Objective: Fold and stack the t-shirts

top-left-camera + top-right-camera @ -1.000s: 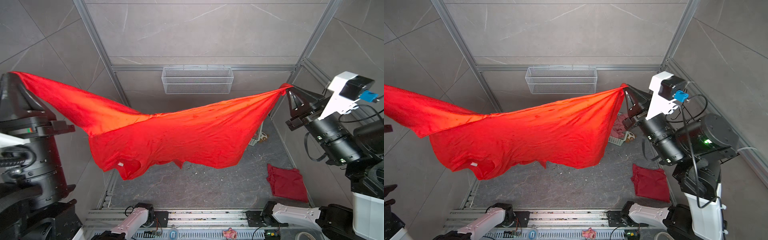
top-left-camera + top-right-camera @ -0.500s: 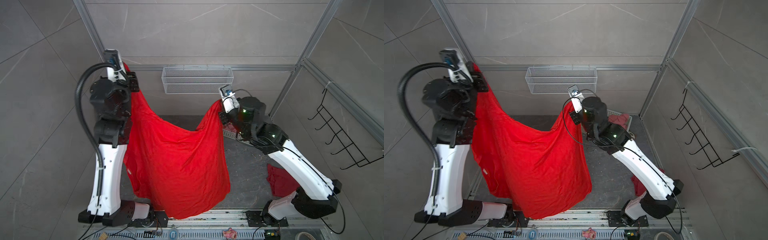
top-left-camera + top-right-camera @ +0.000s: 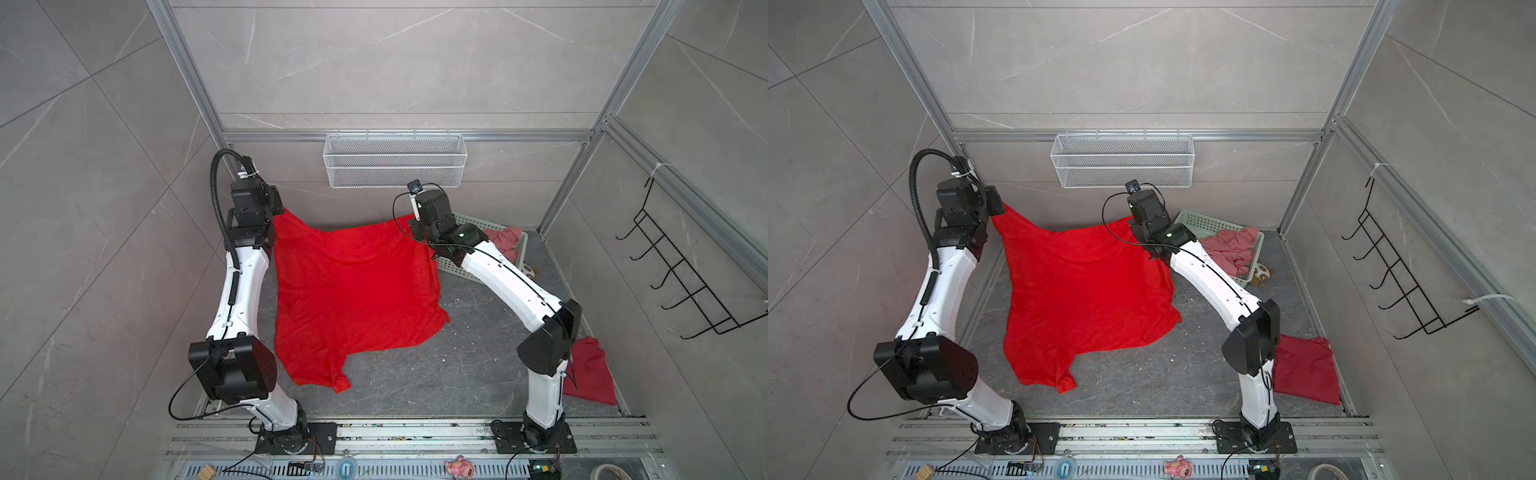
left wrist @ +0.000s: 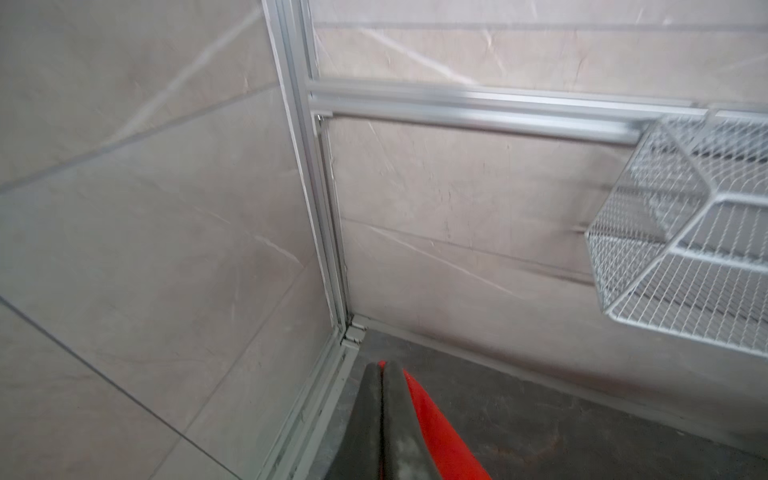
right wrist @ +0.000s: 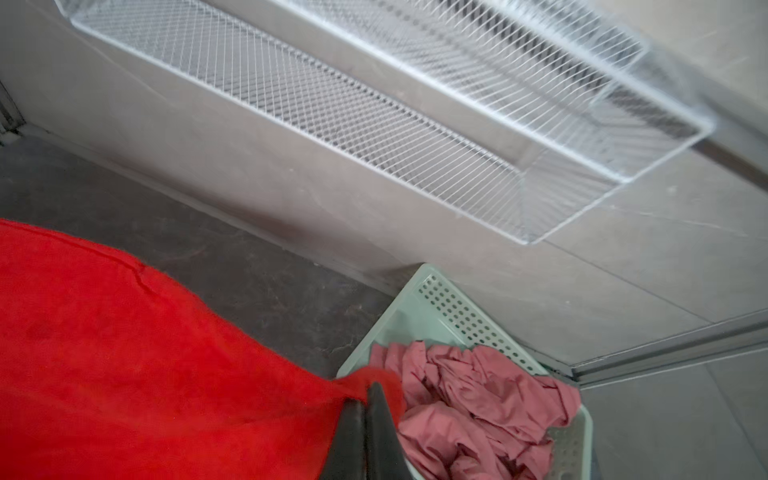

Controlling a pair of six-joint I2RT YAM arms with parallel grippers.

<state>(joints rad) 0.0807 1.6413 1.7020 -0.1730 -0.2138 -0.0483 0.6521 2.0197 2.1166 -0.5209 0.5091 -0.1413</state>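
A bright red t-shirt hangs stretched between my two grippers. Its two far corners are lifted, and its lower part with a sleeve lies on the dark floor. My left gripper is shut on the shirt's left corner. My right gripper is shut on the shirt's right corner. Salmon-pink t-shirts lie crumpled in the mint-green basket behind my right arm. A darker crimson t-shirt lies folded at the front right.
A white wire basket hangs on the back wall above the grippers. A black hook rack is on the right wall. A small plush toy sits beside the green basket. The arm bases stand on the front rail.
Both arms have come down and away from the camera, carrying the red t-shirt from high and stretched wide to low, so its lower part now rests on the floor.
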